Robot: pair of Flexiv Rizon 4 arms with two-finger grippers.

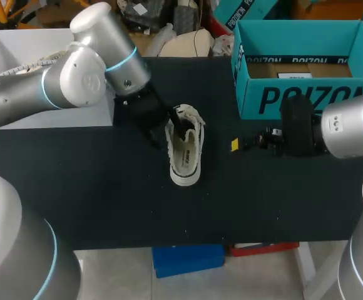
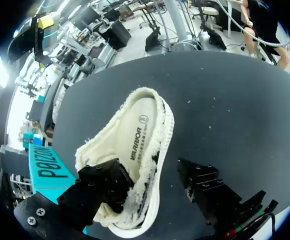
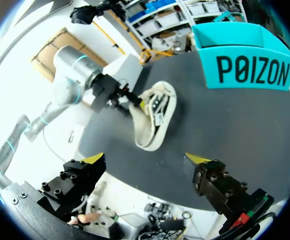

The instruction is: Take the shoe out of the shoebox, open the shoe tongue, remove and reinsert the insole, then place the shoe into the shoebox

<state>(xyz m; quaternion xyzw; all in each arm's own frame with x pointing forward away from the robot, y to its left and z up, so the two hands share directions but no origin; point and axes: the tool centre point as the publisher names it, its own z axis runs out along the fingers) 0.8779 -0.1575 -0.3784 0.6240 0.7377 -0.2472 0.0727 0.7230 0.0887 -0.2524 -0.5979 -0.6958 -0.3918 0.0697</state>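
Shoe [image 1: 186, 150] lies on the table [image 1: 106, 200], box [image 1: 306, 100] at its 2 o'clock. Looks light and floppy, frayed canvas, so I'd grab the stiffer sole rim. Right now the left gripper [image 2: 152, 174] is spread, one finger [image 2: 105, 182] inside the shoe; the right gripper [image 3: 145, 159] is spread and empty.

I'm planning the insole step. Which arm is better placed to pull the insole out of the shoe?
Probably left: the left gripper has one finger inside the shoe. The right gripper is open, apart from it, near the shoebox.
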